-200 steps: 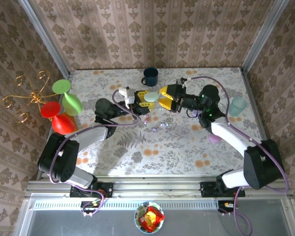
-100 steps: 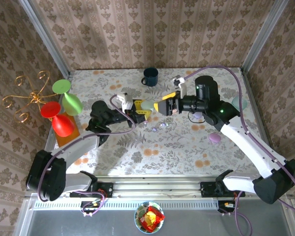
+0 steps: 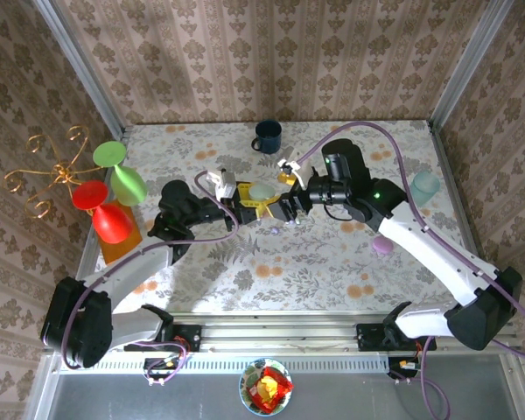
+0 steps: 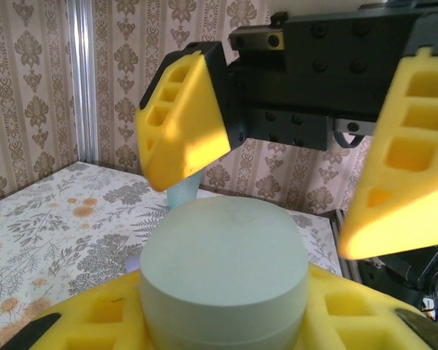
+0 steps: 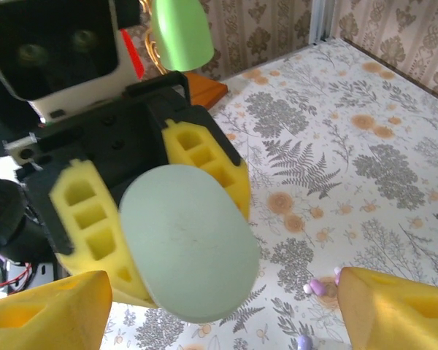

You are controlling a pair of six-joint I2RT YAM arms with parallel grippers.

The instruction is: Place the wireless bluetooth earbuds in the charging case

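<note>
Left pincer [image 3: 255,196] is clamped on the pale green case [image 4: 226,266], holding it up off the worktop [image 3: 332,262]. The lid looks shut to me. Right pincer [image 4: 292,164] is spread wide just in front of the case, a yellow pad on either side of the top half, touching nothing.

The earbuds [image 5: 317,286] are loose on the worktop just below, tiny pink and lilac bits.

So the job right now, I reckon, is popping that lid. My plan is to grip the base low with the left so the lid is free, then bring the right pads onto the lid only. I'd go gently, since a hard squeeze could squirt the smooth case out of the foam. I can't tell where the hinge is, so I'd feel for it slowly.
</note>
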